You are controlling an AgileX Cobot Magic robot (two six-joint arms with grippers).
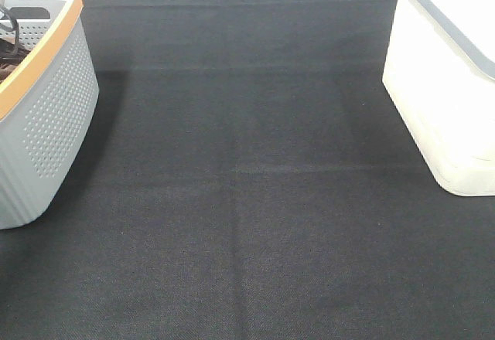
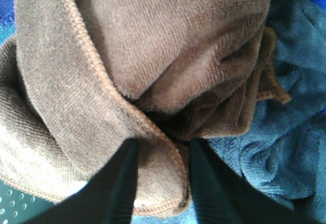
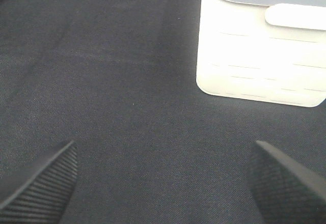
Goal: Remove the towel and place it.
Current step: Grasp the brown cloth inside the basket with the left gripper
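Observation:
The towel [image 2: 153, 56], a brown microfibre cloth with a stitched hem, lies bunched and fills most of the left wrist view. One hemmed fold of it runs down between the two black fingers [image 2: 119, 188] of my left gripper [image 2: 160, 183], which press on it from both sides. The exterior high view shows only a bit of the towel and of my left hand; they are down inside the grey basket [image 1: 46, 116] at the left edge. My right gripper [image 3: 163, 188] hangs open over the black table cover, its fingers wide apart and holding nothing.
A blue cloth [image 2: 285, 132] lies beside and under the towel. A patch of perforated basket wall [image 2: 12, 206] shows beside it. The basket has an orange rim [image 1: 46, 42]. A white bin [image 1: 448, 85] with a grey lid stands at the right.

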